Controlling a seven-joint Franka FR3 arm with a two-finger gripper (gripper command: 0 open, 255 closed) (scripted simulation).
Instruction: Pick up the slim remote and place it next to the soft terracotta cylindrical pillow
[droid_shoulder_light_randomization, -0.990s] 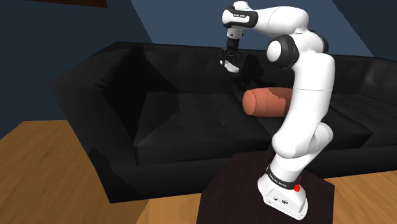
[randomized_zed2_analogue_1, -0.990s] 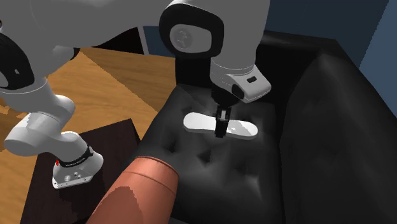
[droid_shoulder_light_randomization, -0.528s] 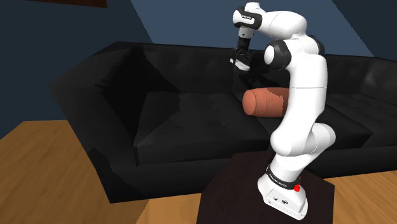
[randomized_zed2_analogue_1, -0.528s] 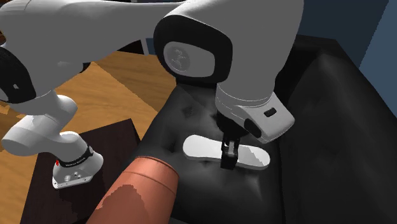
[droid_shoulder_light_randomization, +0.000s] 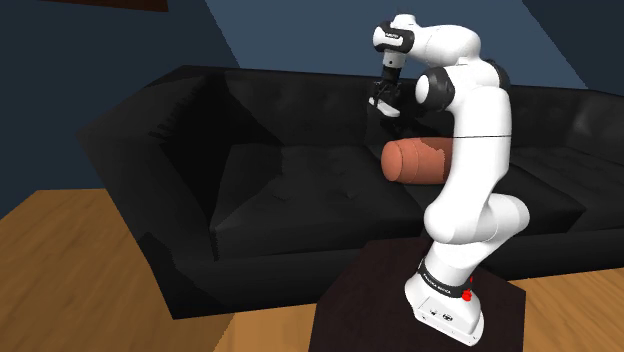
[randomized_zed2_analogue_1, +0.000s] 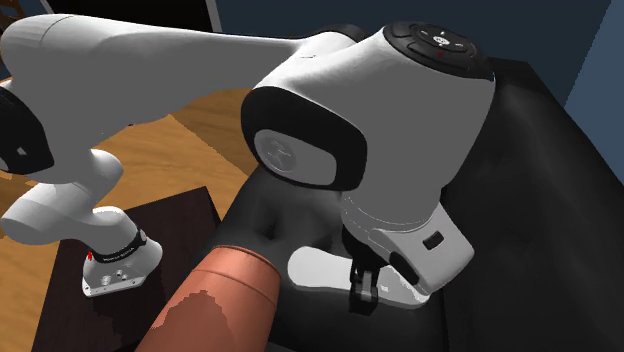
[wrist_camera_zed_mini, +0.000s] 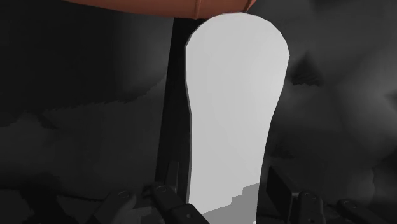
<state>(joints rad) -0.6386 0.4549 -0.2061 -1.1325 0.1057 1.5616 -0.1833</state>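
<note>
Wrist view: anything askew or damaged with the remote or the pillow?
Nothing stands out. The white remote is clasped straight in the gripper, whole and unmarked, with the black sofa behind it. The terracotta pillow past the remote's far end looks intact.

The remote (wrist_camera_zed_mini: 232, 108) clasped in the matt black gripper (wrist_camera_zed_mini: 222, 200) is plain white, smooth and matt. Just past its far tip the terracotta pillow (droid_shoulder_light_randomization: 415, 160) looks dull, perhaps cloth. Beneath the gripper the black sofa (droid_shoulder_light_randomization: 290, 190) has a faint leathery sheen. Far off, the floor (droid_shoulder_light_randomization: 60, 235) is wood-grained.
</note>
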